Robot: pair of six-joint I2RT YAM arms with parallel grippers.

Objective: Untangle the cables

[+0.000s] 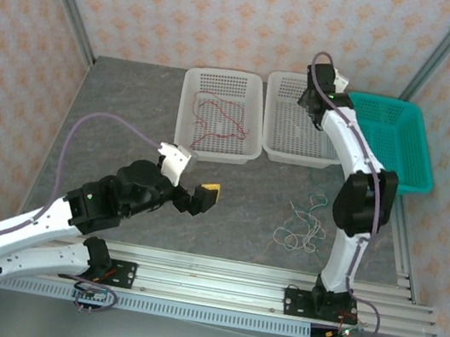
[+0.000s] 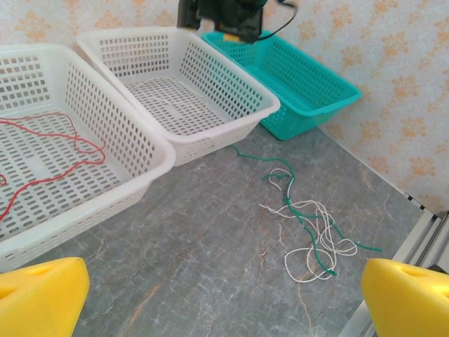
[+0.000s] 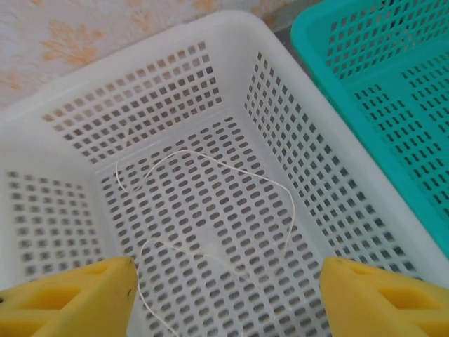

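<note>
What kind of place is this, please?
Probably a robot lab work cell: a left arm and a right arm bolted to an aluminium rail, patterned wall panels enclosing a grey table, and two white baskets beside a teal basket.

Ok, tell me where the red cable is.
In the top view, the red cable lies inside the leftmost white basket, directly left of the middle white basket.

Bright, even, diffuse light; only soft, faint shadows sit under the 2 white perforated plastic baskets (image 1: pixel 215 152) on the grey marbled tabletop (image 1: pixel 130 118). Close to the wrist lenses, the left gripper's yellow fingertips (image 2: pixel 38 295) and the right gripper's yellow fingertips (image 3: pixel 63 298) look blurred.
</note>
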